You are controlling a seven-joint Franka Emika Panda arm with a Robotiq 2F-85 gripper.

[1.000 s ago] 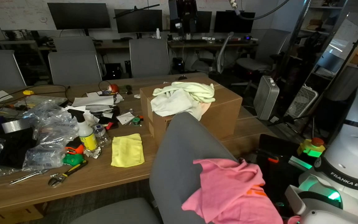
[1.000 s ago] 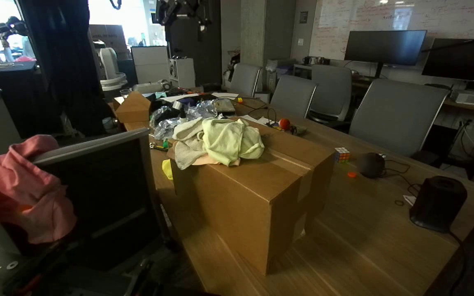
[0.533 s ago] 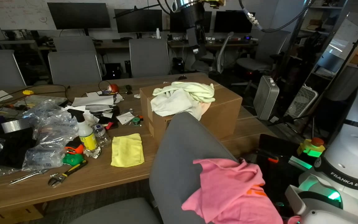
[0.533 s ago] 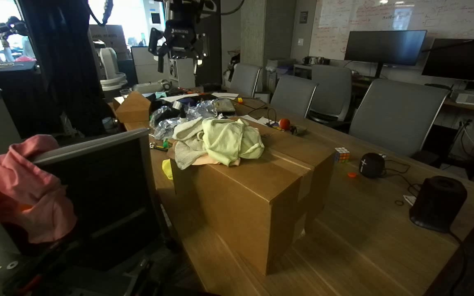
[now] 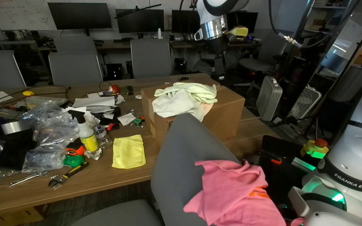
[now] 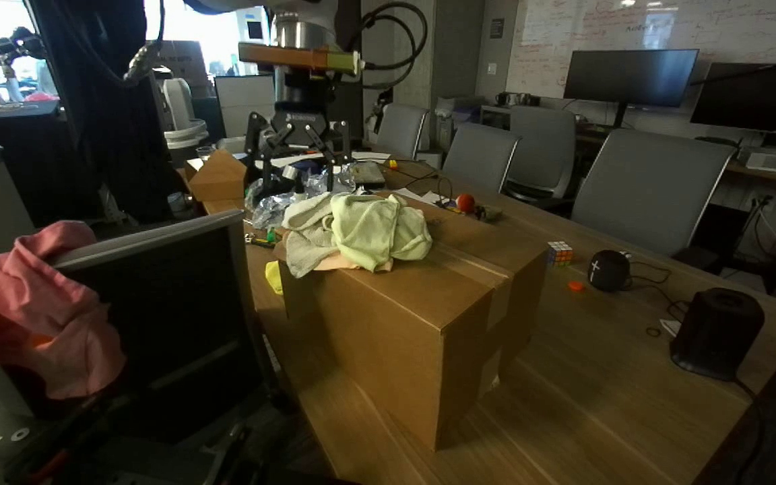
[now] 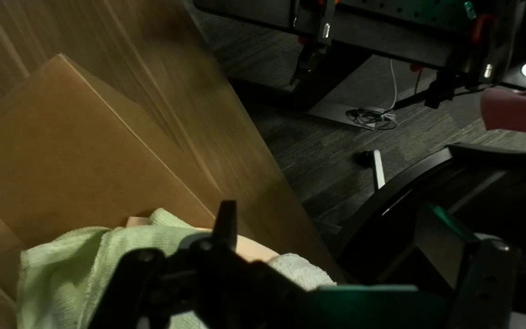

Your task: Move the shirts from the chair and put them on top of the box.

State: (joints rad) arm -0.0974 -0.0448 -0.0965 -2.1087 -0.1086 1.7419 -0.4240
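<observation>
Box (image 6: pixel 388 337) on bench (image 6: pixel 597 364). Pale green cloth (image 6: pixel 374 232) and whitish cloth (image 5: pixel 173 104) heaped on top of box. Pink shirt (image 5: pixel 231 188) draped over back of chair (image 5: pixel 184 150), near box. Gripper (image 6: pixel 299 183) higher than box, jaws well apart. Yellow cloth (image 5: pixel 129 152) flat beside box.

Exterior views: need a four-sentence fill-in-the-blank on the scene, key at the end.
1. The pink shirt is draped over the back of the gray ____.
2. The cardboard box stands on the wooden ____.
3. The gripper is ____ rather than shut.
4. The flat cloth near the spray bottle is ____ in color.

Missing words: chair; table; open; yellow.
</observation>
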